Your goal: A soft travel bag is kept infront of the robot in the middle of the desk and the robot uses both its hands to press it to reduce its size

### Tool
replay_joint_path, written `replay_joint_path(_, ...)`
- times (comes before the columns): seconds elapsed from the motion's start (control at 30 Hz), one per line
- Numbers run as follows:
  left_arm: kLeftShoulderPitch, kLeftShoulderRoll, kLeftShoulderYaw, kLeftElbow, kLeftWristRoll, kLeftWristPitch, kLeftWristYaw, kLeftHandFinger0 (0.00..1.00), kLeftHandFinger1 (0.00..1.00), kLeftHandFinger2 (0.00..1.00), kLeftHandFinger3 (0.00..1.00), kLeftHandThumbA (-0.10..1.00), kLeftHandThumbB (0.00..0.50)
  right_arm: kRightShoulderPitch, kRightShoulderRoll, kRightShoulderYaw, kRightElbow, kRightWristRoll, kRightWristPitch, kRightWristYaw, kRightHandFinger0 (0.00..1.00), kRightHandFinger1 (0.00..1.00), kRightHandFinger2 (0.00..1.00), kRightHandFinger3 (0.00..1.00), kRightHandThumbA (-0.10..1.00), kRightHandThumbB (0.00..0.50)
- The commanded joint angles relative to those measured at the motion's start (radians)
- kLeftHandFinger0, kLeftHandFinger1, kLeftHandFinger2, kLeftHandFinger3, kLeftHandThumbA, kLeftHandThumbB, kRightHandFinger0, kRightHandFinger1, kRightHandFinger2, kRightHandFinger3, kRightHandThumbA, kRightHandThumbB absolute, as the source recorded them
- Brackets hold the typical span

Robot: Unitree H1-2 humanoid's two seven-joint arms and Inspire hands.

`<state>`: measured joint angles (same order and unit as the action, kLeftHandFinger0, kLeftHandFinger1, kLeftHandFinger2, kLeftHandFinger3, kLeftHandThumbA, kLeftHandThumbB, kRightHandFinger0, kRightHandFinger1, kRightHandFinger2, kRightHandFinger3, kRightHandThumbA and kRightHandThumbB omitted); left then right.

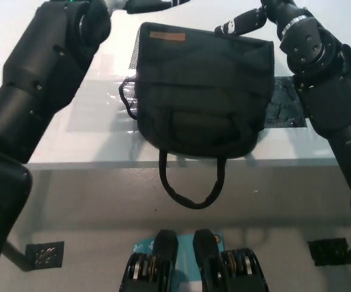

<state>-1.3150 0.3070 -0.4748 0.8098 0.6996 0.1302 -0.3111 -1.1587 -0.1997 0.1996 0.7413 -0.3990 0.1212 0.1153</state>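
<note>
Head view: soft black travel bag (202, 91) flat on the pale surface (72, 140), centred before the robot, near edge close to the surface's front lip; carry strap (191, 185) hanging over that lip; tan label (167, 36) at far left corner of bag; mesh side pocket (135, 52) on its left edge; dark patch (284, 106) on the surface just beside bag's right side.

Right robot hand (243, 22) at bag's far right corner, over or just touching the top edge, contact not clear; fingers extended and apart, grasping nothing. Left robot hand (143, 5) at top edge of picture beyond bag's far left corner, mostly cut off; cannot tell whether released or clenched; left arm (47, 85) crossing the surface's left side.

Step in hand, judged: approach and positioning, both arms reaching over the bag; pressing not yet begun, bag still looking full and unflattened.

Next move, judged: bring both palms flat onto the top panel, one each side of centre; push straight down together; uneven pressure likely to slide bag toward the front lip.
</note>
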Motion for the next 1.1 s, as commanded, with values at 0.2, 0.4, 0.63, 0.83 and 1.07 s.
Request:
replay_joint_path(0.2,-0.116,-0.036,-0.002,0.061,0.013,-0.006,0.078,1.0,1.0,1.0,1.0,1.0,0.373,-0.04,-0.027,-0.023,-0.015,0.015,-0.007,-0.023,1.0,1.0,1.0,1.0,1.0,0.221)
replay_joint_path(0.4,-0.125,-0.061,0.004,0.135,0.002,-0.007,0.108,1.0,1.0,1.0,1.0,1.0,0.365,-0.058,-0.026,-0.005,0.029,-0.002,-0.01,-0.026,1.0,1.0,1.0,1.0,1.0,0.185)
replay_joint_path(0.63,-0.114,-0.077,0.012,0.213,-0.019,-0.017,0.146,1.0,1.0,1.0,1.0,1.0,0.382,-0.069,0.001,-0.005,0.113,0.013,-0.028,-0.039,1.0,1.0,1.0,1.0,1.0,0.152)
replay_joint_path(0.83,-0.079,-0.086,-0.01,0.273,-0.005,-0.028,0.186,1.0,1.0,1.0,1.0,1.0,0.352,-0.08,0.038,0.008,0.263,0.011,-0.097,-0.082,1.0,1.0,1.0,1.0,1.0,0.234)
replay_joint_path(1.07,-0.049,-0.121,-0.036,0.4,-0.003,-0.06,0.234,1.0,1.0,1.0,1.0,1.0,0.343,-0.08,0.104,-0.048,0.442,0.084,-0.117,-0.081,1.0,1.0,1.0,1.0,1.0,0.308)
